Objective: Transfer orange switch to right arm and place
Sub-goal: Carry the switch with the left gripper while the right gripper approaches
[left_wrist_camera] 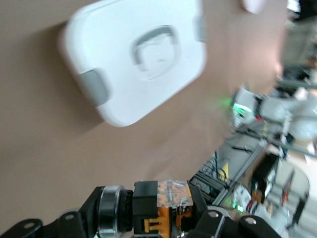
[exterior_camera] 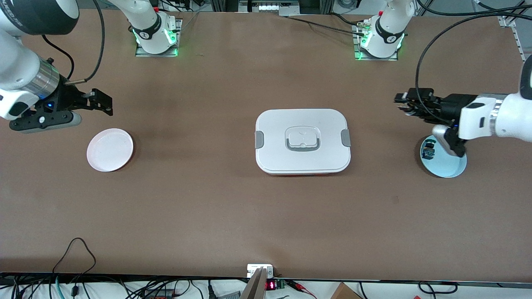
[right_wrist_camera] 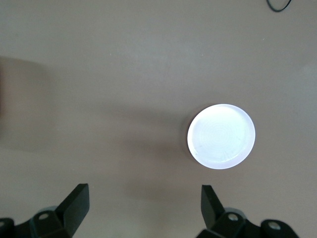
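The orange switch (left_wrist_camera: 166, 206), a small black box with an orange middle, sits clamped between the jaws of my left gripper (left_wrist_camera: 166, 210), which is shut on it. In the front view the left gripper (exterior_camera: 405, 104) hangs over bare table between the white lidded box (exterior_camera: 302, 141) and the light blue plate (exterior_camera: 447, 166); the switch itself is too small to make out there. My right gripper (exterior_camera: 102, 101) hovers open over the table close to the white plate (exterior_camera: 110, 149). In the right wrist view, nothing lies between its spread fingers (right_wrist_camera: 74, 203), with the white plate (right_wrist_camera: 221, 136) below.
The white lidded box (left_wrist_camera: 133, 59) stands shut at the table's middle. Small dark blue-and-teal components (exterior_camera: 428, 151) lie on the light blue plate, partly hidden by the left arm. Cables trail along the table edge nearest the front camera.
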Available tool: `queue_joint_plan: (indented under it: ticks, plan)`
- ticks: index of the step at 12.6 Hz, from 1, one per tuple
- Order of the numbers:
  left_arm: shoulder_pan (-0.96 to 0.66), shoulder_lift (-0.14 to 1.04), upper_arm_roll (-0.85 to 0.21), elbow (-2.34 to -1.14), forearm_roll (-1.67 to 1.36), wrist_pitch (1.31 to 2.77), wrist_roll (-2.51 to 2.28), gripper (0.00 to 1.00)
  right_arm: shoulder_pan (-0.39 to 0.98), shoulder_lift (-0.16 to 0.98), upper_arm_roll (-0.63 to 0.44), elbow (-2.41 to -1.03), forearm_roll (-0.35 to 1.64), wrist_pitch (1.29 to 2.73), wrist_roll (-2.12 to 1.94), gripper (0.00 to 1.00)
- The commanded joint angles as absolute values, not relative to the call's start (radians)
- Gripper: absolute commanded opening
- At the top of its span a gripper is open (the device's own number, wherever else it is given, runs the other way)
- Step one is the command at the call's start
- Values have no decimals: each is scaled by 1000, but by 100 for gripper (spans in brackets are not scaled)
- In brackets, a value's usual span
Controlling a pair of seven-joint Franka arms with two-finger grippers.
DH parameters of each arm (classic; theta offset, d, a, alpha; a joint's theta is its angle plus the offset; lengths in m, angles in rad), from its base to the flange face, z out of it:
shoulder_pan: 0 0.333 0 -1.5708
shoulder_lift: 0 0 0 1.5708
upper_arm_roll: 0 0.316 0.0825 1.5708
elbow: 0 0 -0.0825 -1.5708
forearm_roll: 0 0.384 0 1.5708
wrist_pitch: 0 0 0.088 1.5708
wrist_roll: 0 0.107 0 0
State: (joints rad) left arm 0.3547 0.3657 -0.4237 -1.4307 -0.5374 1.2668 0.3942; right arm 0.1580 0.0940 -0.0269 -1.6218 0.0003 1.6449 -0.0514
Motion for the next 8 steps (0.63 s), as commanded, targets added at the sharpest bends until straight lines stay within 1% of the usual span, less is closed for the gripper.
queue_joint_plan:
  ticks: [1,2,3,4,5,6,8]
  plan:
    - [370,365,-462,-1505,-661,1337,621,26,164,130,-28,-1608,40,1567,-125,100]
    - [367,365,-469,-1520,-707,1351,674,26,161,126,-28,-1608,146,1568,-135,100]
    - [365,367,-495,-1529,-734,1382,786,26,155,124,-37,-1611,339,1554,-132,100]
    - [365,382,-523,-1548,-800,1438,918,26,155,126,-37,-1617,454,1555,-124,100]
    - [361,394,-528,-1557,-880,1477,1005,26,164,133,-32,-1617,528,1574,-123,100]
    - [341,425,-531,-1557,-938,1533,1135,26,178,136,-28,-1621,628,1607,-114,100]
    - [286,439,-534,-1575,-1078,1606,1386,23,242,152,-28,-1672,829,1719,-37,100]
